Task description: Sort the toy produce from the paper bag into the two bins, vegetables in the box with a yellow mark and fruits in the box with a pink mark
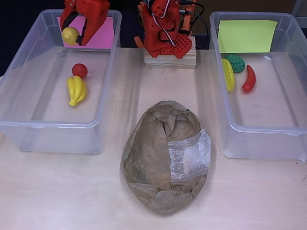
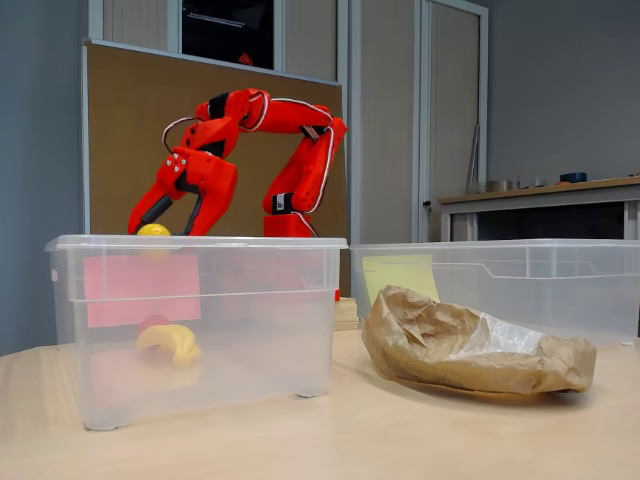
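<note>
You've got a yellow lemon (image 1: 70,35) pinched in the tool (image 1: 73,34), fingers closed on either side of it, w/ the fruit hanging over the far end of the left bin (image 1: 29,129), the one w/ the pink mark (image 1: 103,32). From the fixed view the lemon (image 2: 153,230) sits right at rim height of that bin (image 2: 200,330), tool (image 2: 160,222) pointing down above it. Inside the left bin, approx. mid-floor, you see a red round fruit (image 1: 79,70) and a banana bunch (image 1: 76,90) just near of it, touching or nearly so. Centre of the worktop (image 1: 62,191), the crumpled paper bag (image 1: 166,157) lies on its side, nearer than both bins, w/ a patch of clear tape (image 1: 190,154) on its right half. Right bin (image 1: 268,136) carries the yellow mark (image 1: 247,36) at its far end; in it a corn cob (image 1: 228,74), a green knobbly veg (image 1: 235,63) touching the cob's far end, and a red chilli (image 1: 249,79) just right of the cob. The arm's base (image 1: 165,33) stands on a wood block (image 1: 171,59) at the far edge, between the bins.
</note>
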You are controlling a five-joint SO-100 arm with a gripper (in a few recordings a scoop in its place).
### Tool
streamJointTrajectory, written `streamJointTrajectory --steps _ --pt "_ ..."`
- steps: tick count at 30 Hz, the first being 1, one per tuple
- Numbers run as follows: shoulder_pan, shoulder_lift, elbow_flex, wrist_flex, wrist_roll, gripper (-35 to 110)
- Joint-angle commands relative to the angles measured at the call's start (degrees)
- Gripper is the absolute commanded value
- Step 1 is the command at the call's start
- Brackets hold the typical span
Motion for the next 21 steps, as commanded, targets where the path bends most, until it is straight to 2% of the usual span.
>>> streamJointTrajectory --steps 1,5,12,21 --pt "6.68 -0.44 0.53 -1.49 3.34 36" --pt "6.77 -0.44 0.88 -2.29 4.92 42" --pt "5.27 2.46 0.26 -2.37 3.87 43" --pt "-14.15 16.26 -8.61 0.88 -11.6 29"
